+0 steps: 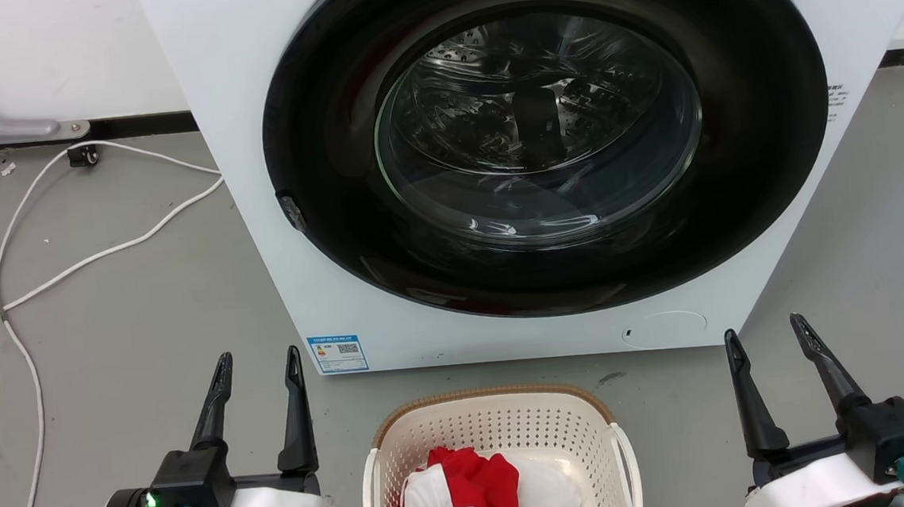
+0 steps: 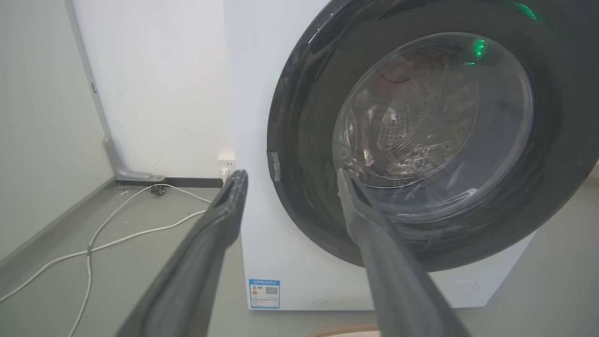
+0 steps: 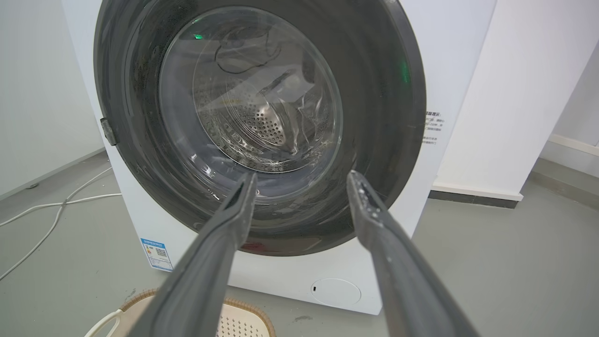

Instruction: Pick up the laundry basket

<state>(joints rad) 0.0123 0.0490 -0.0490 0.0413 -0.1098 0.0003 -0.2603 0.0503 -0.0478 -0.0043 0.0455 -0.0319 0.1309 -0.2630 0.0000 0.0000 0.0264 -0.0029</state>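
**Entry: both pincers released, laundry basket on the floor between them**

1. Left gripper. I read its two long dark fingers as spread and holding nothing. The tips point toward the washing machine. It touches nothing.

2. Right gripper. Same condition: fingers apart and empty, also pointing at the machine.

3. Laundry basket. Cream-white perforated plastic, rounded-rectangular, with a brown woven-look band along the far rim. White handles sit on both sides. It holds a red and white garment. It stands on the grey floor between my two grippers and apart from both. Its near end is cut off by the bottom edge of the head view.

4. Clearances. A strip of bare floor separates the basket's far rim from the machine's base. There is open floor on both sides of the basket, between each handle and the nearest gripper.

5. Washing machine. White front, with a large dark round door that is closed; the steel drum shows through the glass. A blue label sits at the lower left corner and a round service flap at the lower right.

6. White cable. It loops across the floor to the machine's left, well apart from the basket.

7. White pillar. It stands beside the machine in the right wrist view, with open floor in front of it.
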